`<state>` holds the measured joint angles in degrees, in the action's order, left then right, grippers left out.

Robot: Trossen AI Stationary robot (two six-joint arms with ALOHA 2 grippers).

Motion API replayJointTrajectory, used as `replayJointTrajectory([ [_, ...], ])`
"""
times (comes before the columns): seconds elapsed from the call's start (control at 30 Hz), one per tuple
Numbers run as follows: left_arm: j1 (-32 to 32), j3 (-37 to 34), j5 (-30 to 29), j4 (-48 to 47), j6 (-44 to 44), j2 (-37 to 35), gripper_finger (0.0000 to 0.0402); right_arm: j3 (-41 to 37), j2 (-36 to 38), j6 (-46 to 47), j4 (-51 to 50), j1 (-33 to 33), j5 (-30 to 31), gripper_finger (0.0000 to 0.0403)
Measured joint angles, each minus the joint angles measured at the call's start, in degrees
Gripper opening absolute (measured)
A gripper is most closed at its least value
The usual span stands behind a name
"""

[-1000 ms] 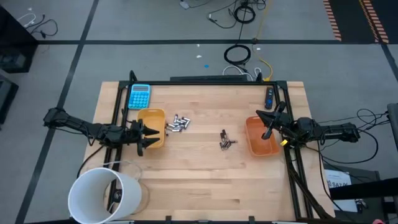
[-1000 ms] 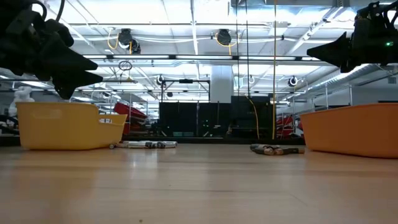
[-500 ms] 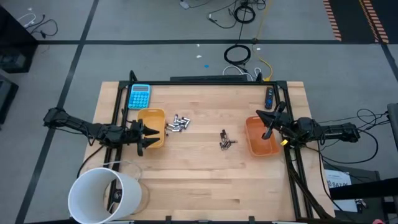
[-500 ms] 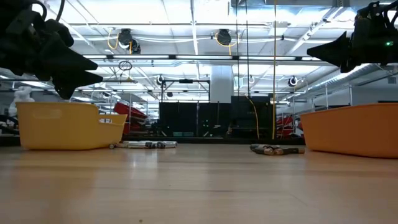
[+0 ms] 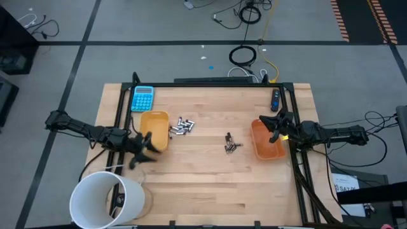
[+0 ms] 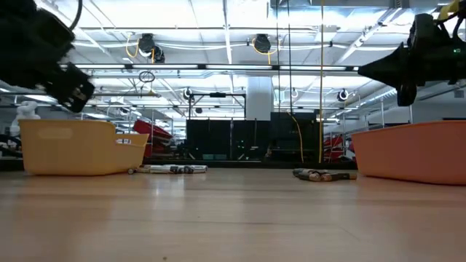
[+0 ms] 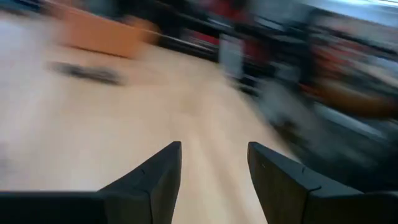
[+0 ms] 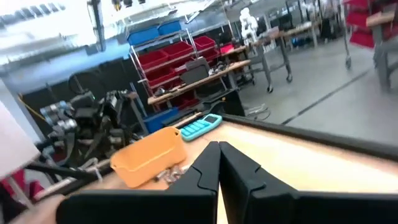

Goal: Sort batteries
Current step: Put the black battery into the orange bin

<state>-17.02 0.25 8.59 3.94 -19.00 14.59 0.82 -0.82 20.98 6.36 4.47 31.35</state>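
Note:
Silvery batteries (image 5: 182, 126) lie in a loose heap on the table beside the yellow tray (image 5: 156, 129). A smaller clump of darker batteries (image 5: 231, 144) lies left of the orange tray (image 5: 267, 140). My left gripper (image 5: 143, 152) hangs open at the yellow tray's near left corner, above the table, with nothing between its fingers (image 7: 158, 171). My right gripper (image 5: 275, 124) is shut and empty above the orange tray's far edge, pointing toward the table's middle. In the right wrist view its fingers (image 8: 208, 163) meet.
A blue calculator (image 5: 142, 98) lies at the far left corner. A white bucket (image 5: 105, 198) stands off the near left corner. Black frame rails run along the table's left, right and far sides. Bare wood lies between the trays and toward the near edge.
My left gripper has swung away from the yellow tray toward the table's near edge, still open; its wrist view is blurred by the motion. My right gripper has rolled about its own axis above the orange tray and stays shut. Batteries and trays have kept still.

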Motion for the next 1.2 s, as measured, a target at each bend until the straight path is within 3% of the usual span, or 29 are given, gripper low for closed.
replayJointTrajectory([
  [0.07, 0.0, 0.0, 6.1, -0.2, -0.1, 0.0, 0.0193, 0.0, -0.5, 3.3, 0.6, 0.0, 0.1, 0.0000],
  [0.17, 0.0, 0.0, 9.1, -0.2, 0.0, 0.1, 0.0193, 0.0, -1.0, 4.7, 0.2, 0.0, 0.0, 0.0000],
  [0.3, 0.0, 0.0, 18.2, 0.3, -1.4, 0.0, 0.0193, 0.0, -1.9, 7.4, 2.4, 0.0, -0.8, 0.0000],
  [0.37, 0.0, 0.0, 19.7, 0.1, -1.6, 0.0, 0.0193, 0.0, -1.9, 8.2, 3.4, 0.0, -3.8, 0.0000],
  [0.43, 0.0, 0.0, 19.8, 0.1, -1.6, 0.0, 0.0193, 0.0, -2.0, 11.2, 3.2, 0.0, -2.4, 0.0000],
  [0.67, 0.0, 0.0, 18.3, 0.0, -1.6, 0.0, 0.0193, 0.0, -2.6, 18.6, 2.5, 0.0, 0.4, 0.0000],
  [0.9, 0.0, 0.0, 17.3, -0.1, -1.6, 0.0, 0.0193, 0.0, -2.5, 18.5, 2.7, 0.0, 1.5, 0.0000],
  [1.0, 0.0, 0.0, 12.1, 0.4, -1.5, 0.0, 0.0193, 0.0, -2.7, 17.3, 2.3, 0.0, 2.4, 0.0000],
  [1.1, 0.0, 0.0, 3.9, 2.9, 1.5, 0.0, 0.0193, 0.0, -3.0, 15.6, 2.1, 0.0, 7.8, 0.0000],
  [1.2, 0.1, 0.0, -2.7, 6.4, 1.8, 0.0, 0.0193, 0.0, -3.2, 11.6, 2.9, 0.0, 8.1, 0.0000],
])
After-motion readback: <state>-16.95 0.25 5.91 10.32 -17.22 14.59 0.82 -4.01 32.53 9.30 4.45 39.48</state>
